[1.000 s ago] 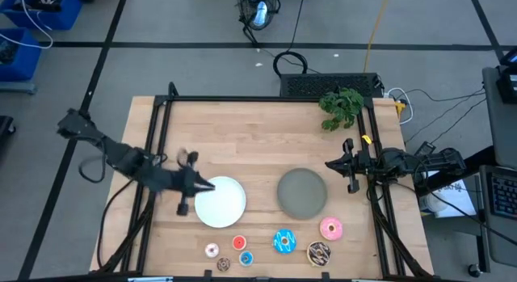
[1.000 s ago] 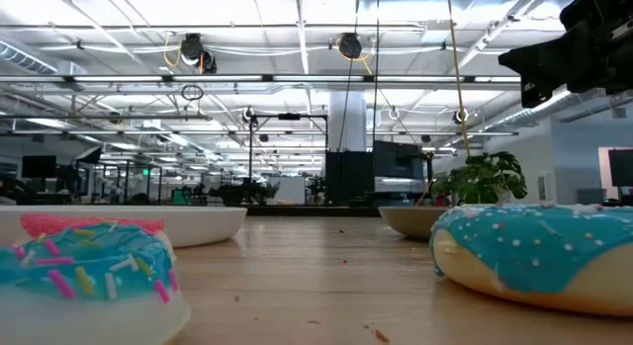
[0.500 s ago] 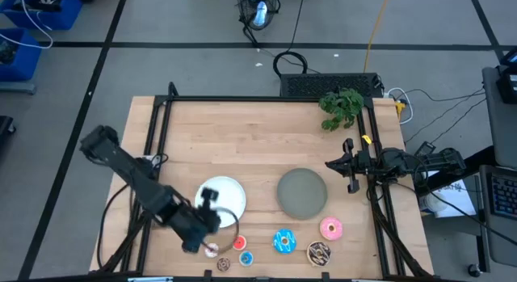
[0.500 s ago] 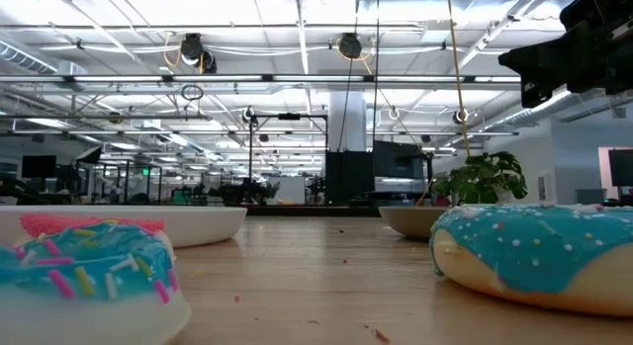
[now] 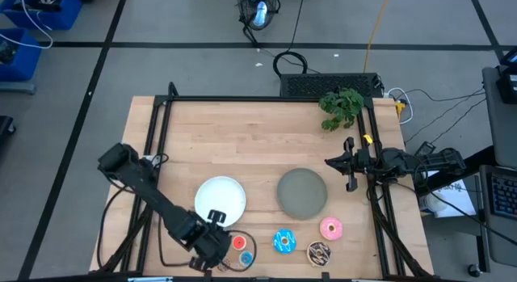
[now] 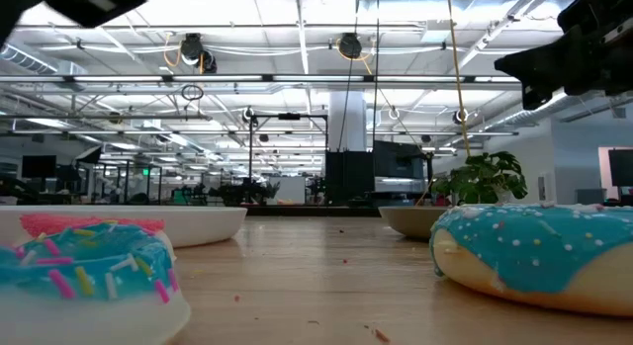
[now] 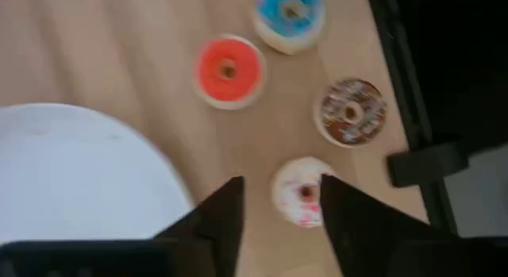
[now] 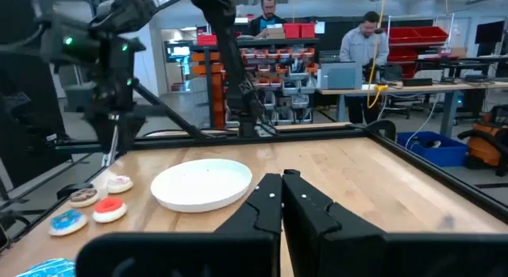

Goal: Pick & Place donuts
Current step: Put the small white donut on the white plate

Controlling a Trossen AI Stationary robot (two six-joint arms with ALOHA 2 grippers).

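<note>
just between the open left gripper's (image 7: 279,204) fingers lies the whitish-pink donut (image 7: 302,193).

Blue sprinkled donut (image 6: 84,276) close at left, bigger blue donut (image 6: 539,256) at right, both on wooden tabletop (image 6: 316,276). White plate (image 6: 148,224) and grey plate (image 6: 410,220) behind. Plant (image 6: 482,179) far right. Dark arm (image 6: 579,48) top right.

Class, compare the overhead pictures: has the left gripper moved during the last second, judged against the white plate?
Yes. The left gripper has swung from the white plate's left edge down past it toward the table's front edge, and now hangs open over the tiny whitish-pink donut.
</note>
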